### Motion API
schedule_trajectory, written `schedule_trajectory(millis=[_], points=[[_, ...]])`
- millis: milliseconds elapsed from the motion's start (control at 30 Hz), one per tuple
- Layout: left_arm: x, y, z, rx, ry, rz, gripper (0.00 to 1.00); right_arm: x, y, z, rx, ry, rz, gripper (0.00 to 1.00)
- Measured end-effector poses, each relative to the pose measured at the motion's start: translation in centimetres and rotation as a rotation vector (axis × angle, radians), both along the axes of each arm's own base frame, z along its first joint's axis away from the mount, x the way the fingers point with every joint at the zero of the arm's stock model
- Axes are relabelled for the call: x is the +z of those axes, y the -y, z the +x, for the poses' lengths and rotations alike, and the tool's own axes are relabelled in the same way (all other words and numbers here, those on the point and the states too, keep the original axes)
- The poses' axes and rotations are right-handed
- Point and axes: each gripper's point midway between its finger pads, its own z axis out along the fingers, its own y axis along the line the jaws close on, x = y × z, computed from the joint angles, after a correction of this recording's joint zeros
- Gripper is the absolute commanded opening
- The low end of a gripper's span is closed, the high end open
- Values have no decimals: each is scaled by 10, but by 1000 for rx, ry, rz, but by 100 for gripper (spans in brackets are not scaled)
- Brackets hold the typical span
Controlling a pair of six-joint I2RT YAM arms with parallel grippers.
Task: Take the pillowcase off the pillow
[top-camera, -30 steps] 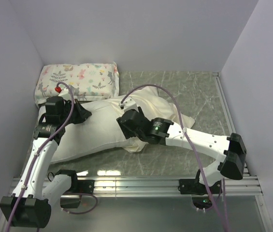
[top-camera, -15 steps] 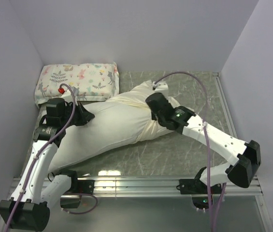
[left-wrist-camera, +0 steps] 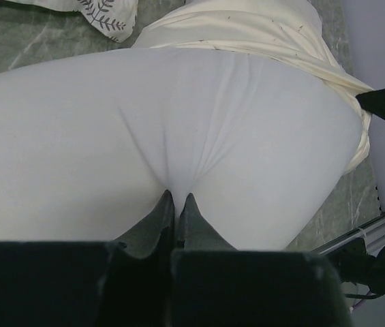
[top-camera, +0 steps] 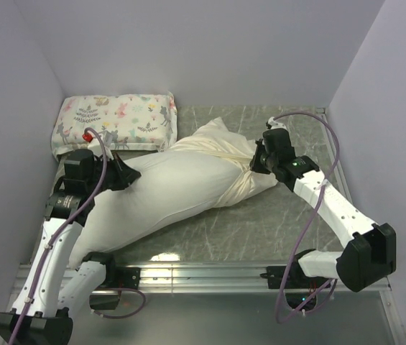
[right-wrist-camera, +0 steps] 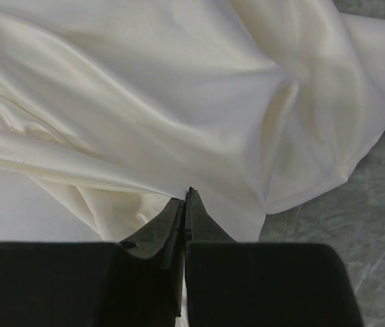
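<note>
On the grey worktop [top-camera: 260, 230], left gripper [left-wrist-camera: 177, 201] is pinching the pillow [left-wrist-camera: 110, 122] as anchor while right gripper [right-wrist-camera: 187, 194] is clamping the pillowcase [right-wrist-camera: 178, 102], likely for pulling.

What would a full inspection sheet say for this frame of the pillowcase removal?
Surface: grey marbled tabletop, partly covered.
Job's things: plump plain white pillow lying diagonally; cream shiny fabric pillowcase bunched over its far right end only.
Clutter: small floral animal-print pillow in the far left corner.
Grippers: left tool shut on the white pillow; right tool shut on the pillowcase.
Cables: purple cables looping above the tabletop.
Surroundings: pale lilac walls on three sides; metal rail at the near edge.
</note>
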Motion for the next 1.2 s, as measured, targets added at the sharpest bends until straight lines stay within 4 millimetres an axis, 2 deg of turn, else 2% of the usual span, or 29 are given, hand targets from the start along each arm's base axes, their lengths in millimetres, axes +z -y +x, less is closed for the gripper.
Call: schedule_trajectory(millis=[133, 267, 433, 567, 667, 700, 800, 833, 933, 967, 1000, 1133, 1200], points=[[1, -4, 0, 34, -14, 0, 0, -1, -4, 1, 12, 3, 54, 0], [6, -9, 3, 76, -21, -2, 0, -10, -6, 0, 27, -6, 114, 0], [6, -13, 6, 102, -42, -15, 0, -25, 7, -1, -4, -51, 228, 0], [7, -21, 8, 127, -50, -27, 0, -22, 7, -2, 5, -60, 286, 0], [5, -20, 11, 110, -69, -40, 2, -21, 6, -2, 15, -52, 305, 0], [4, -19, 14, 104, -78, -44, 5, -23, 6, -2, 17, -51, 312, 0], [1, -17, 19, 77, -93, -47, 33, -32, 8, -8, 20, -51, 326, 0], [0, -18, 22, 73, -93, -39, 59, -36, 10, -10, 12, -50, 319, 0], [13, -23, 36, 83, -35, -5, 80, -50, 24, -16, -43, -54, 260, 0], [19, -15, 38, 58, -1, 11, 88, -52, 26, -16, -55, -54, 237, 0], [26, -2, 37, 17, 29, 22, 91, -53, 29, -16, -66, -50, 213, 0], [51, 55, 19, -161, 130, 40, 93, -54, 24, -16, -62, -33, 166, 0], [61, 74, 15, -202, 166, 46, 94, -54, 22, -17, -58, -27, 149, 0]])
